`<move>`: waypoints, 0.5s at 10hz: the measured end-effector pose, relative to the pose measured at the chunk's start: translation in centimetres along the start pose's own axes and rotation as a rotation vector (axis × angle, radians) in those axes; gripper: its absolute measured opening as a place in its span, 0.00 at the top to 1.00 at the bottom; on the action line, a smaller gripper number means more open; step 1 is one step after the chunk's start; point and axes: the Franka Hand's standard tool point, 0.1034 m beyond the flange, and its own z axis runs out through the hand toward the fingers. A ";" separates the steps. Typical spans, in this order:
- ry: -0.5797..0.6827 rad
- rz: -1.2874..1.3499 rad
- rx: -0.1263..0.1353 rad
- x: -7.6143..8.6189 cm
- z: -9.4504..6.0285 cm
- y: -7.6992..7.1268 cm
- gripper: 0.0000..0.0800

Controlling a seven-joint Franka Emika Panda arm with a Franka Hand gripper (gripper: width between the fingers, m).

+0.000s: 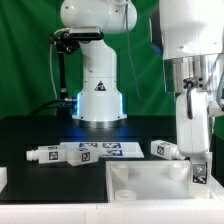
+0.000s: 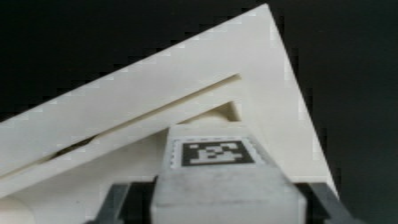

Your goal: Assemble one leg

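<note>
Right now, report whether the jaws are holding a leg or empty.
Holding one: in the wrist view a tagged leg sits clamped between the jaws, above a corner of the white panel.

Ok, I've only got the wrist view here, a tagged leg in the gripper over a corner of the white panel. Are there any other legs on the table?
Observer: Yes. The exterior view shows the first loose leg and the second loose leg lying on their sides, to the exterior view's left of the panel.
Operator: Anything close to the arm?
Observer: The third loose leg lies behind the panel, just to the exterior view's left of the gripper.
Operator: Anything else lying there?
Observer: The marker board lies flat between the second and third loose legs.
</note>
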 end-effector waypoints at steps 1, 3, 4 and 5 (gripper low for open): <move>0.000 -0.001 0.000 0.0 0.0 0.0 0.56; -0.011 -0.036 0.011 -0.4 -0.9 -0.4 0.32; -0.030 -0.072 0.030 -0.9 -2.7 -0.9 0.21; -0.046 -0.090 0.044 -1.3 -4.3 -1.2 0.21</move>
